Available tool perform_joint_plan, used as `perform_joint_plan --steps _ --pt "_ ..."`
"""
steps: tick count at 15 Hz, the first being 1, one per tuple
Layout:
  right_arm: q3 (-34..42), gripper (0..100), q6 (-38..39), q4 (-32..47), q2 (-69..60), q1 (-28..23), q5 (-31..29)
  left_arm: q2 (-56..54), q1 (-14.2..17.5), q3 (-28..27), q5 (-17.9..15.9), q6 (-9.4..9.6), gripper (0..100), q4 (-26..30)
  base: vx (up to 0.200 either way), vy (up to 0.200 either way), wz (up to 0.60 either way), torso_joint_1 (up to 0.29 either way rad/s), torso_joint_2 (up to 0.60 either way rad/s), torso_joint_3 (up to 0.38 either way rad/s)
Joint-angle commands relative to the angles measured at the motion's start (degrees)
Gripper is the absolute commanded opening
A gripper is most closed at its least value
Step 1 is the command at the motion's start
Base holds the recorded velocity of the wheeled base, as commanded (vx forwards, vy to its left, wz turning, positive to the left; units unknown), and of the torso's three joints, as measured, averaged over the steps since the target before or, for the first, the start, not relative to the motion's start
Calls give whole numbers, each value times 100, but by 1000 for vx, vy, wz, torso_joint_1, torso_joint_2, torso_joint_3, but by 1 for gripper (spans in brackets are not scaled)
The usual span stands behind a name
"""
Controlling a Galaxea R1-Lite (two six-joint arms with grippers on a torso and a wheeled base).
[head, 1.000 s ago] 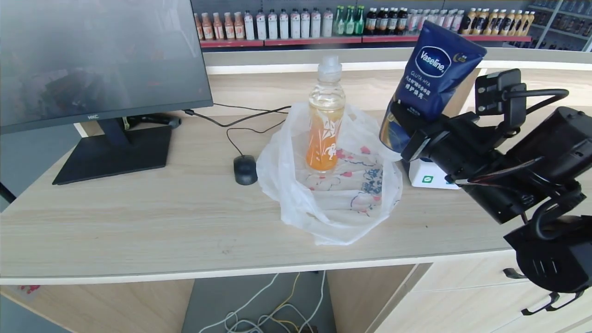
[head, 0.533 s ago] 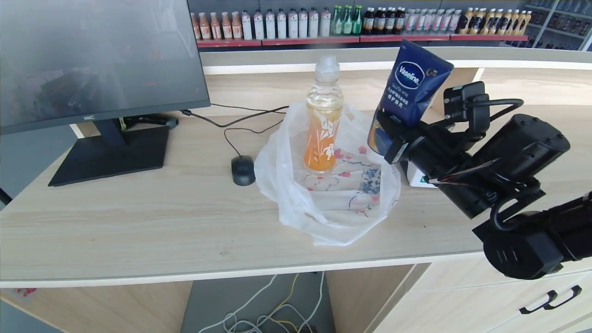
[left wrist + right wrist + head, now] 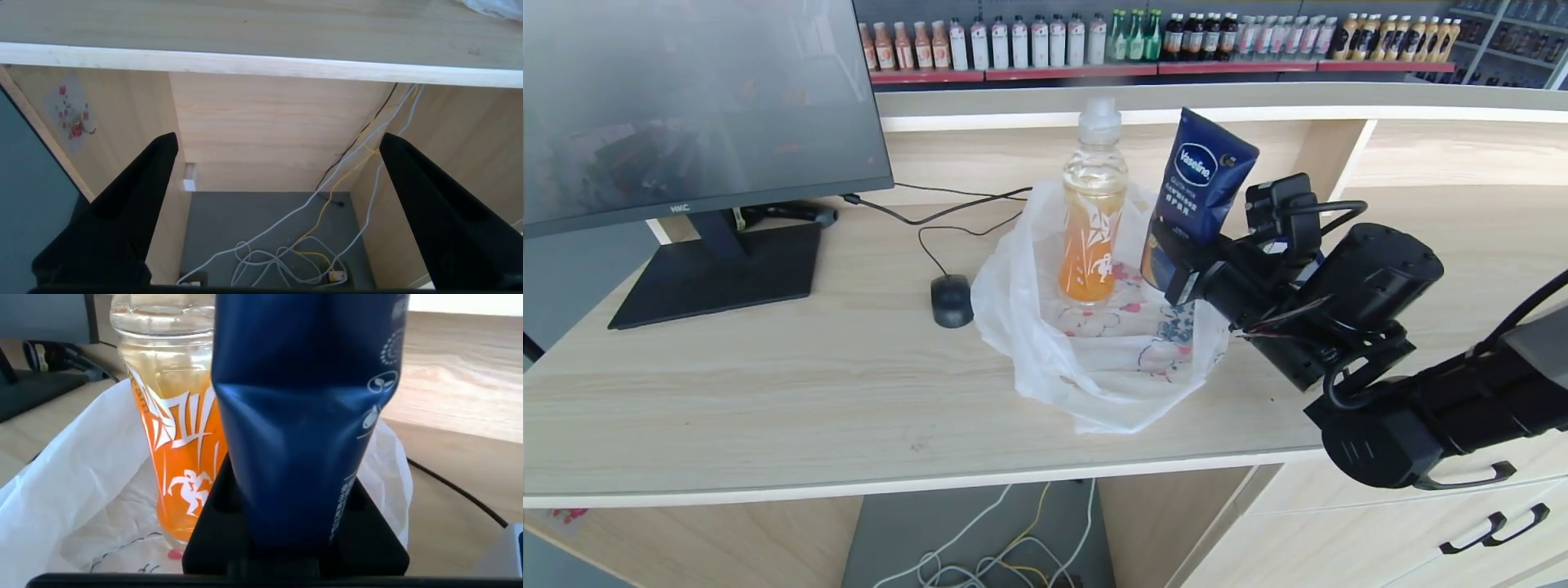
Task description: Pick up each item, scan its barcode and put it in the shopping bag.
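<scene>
My right gripper (image 3: 1176, 265) is shut on the lower end of a dark blue lotion tube (image 3: 1196, 192), held upright over the right side of the white plastic shopping bag (image 3: 1094, 359). In the right wrist view the blue tube (image 3: 306, 416) stands between the black fingers (image 3: 204, 531). An orange drink bottle (image 3: 1093, 212) with a clear cap stands upright inside the bag, just left of the tube; the bottle (image 3: 176, 449) is close beside the tube in the right wrist view too. My left gripper (image 3: 274, 212) hangs open below the counter's front edge, facing cables on the floor.
A monitor (image 3: 698, 98) on a black stand occupies the counter's left. A black mouse (image 3: 952, 300) and its cable lie left of the bag. Shelves of bottles (image 3: 1176, 37) line the back wall. Drawers (image 3: 1462, 523) sit under the counter at right.
My right gripper has carried the blue tube left and down, from above the white box at the right to over the bag beside the bottle.
</scene>
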Motion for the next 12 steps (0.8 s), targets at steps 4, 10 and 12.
perform_joint_plan --steps 4,10,12 --pt "-40 0 -4 -1 321 23 6 0 -7 0 0 -4 100 0 0 0 0 0 0 0" --pt "13 0 -21 -1 462 32 -12 0 1 0 0 -4 100 0 0 0 0 0 0 0" --pt "74 0 -21 -1 462 32 -12 0 1 0 0 -4 100 0 0 0 0 0 0 0"
